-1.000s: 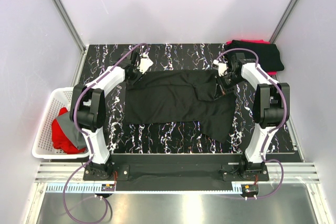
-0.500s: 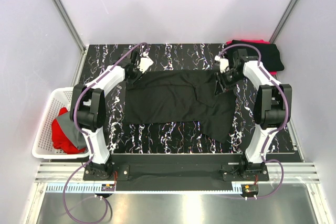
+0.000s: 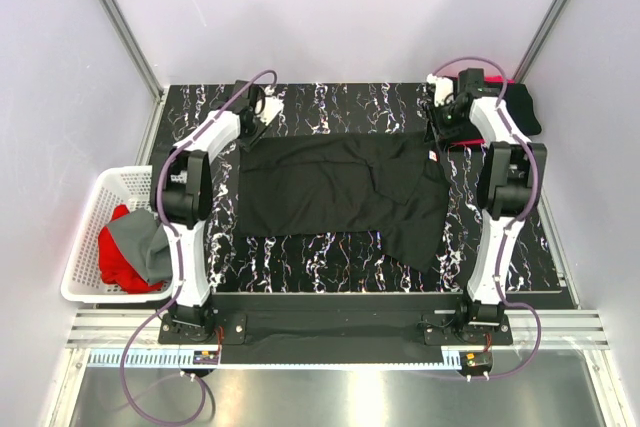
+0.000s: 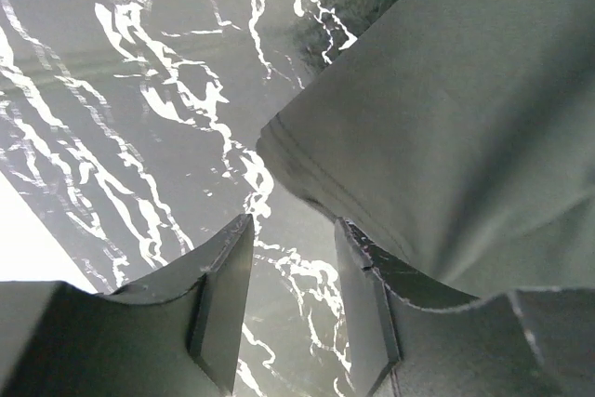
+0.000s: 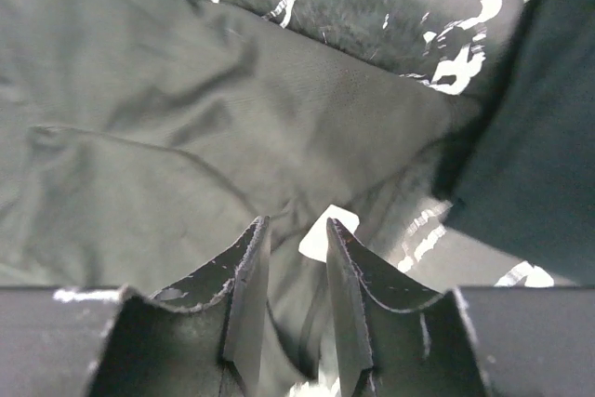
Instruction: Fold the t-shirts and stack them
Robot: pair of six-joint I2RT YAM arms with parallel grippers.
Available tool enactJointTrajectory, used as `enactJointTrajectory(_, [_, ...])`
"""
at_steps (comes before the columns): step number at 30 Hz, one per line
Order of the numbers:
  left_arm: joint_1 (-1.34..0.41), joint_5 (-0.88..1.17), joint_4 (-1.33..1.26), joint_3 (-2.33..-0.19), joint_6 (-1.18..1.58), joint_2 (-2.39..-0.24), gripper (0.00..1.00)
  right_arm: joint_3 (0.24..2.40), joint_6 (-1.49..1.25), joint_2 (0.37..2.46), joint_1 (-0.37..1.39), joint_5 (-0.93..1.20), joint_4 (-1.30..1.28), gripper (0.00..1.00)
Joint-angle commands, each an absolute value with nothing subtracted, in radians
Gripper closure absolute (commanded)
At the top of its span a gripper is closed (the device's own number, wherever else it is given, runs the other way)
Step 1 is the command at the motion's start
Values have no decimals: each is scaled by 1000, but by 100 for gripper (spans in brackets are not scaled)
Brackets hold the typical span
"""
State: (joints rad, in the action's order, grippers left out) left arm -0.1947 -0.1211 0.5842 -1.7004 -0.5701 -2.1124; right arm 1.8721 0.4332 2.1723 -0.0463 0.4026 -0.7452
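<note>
While hovering above tabletop (image 3: 330,107), finds black t-shirt (image 3: 330,187) spread flat mid-surface for folding, right side rumpled. Leaves spares (image 3: 125,252) in basket (image 3: 80,247) left, folded stack (image 3: 518,107) far-right as drop spot. Holds left pincer (image 4: 293,225) apart over shirt corner, right pincer (image 5: 296,222) apart over white label (image 5: 319,237).

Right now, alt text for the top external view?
A black t-shirt lies spread on a dark marbled table, the left gripper and right gripper near its far corners. A white basket at left holds red and grey cloth; folded black and red shirts sit far right.
</note>
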Motion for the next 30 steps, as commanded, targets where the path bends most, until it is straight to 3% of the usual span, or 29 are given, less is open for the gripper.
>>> enactJointTrajectory(1, [-187, -160, 609, -1767, -555, -2152, 55, 1946, 402, 2230, -40, 391, -741, 63])
enactJointTrajectory(15, [-169, -176, 709, -1896, -572, -2315, 57, 1988, 436, 2347, -34, 309, -732, 64])
enactJointTrajectory(30, [-149, -230, 761, -2218, -641, -2520, 56, 2132, 517, 2483, 32, 170, -707, 65])
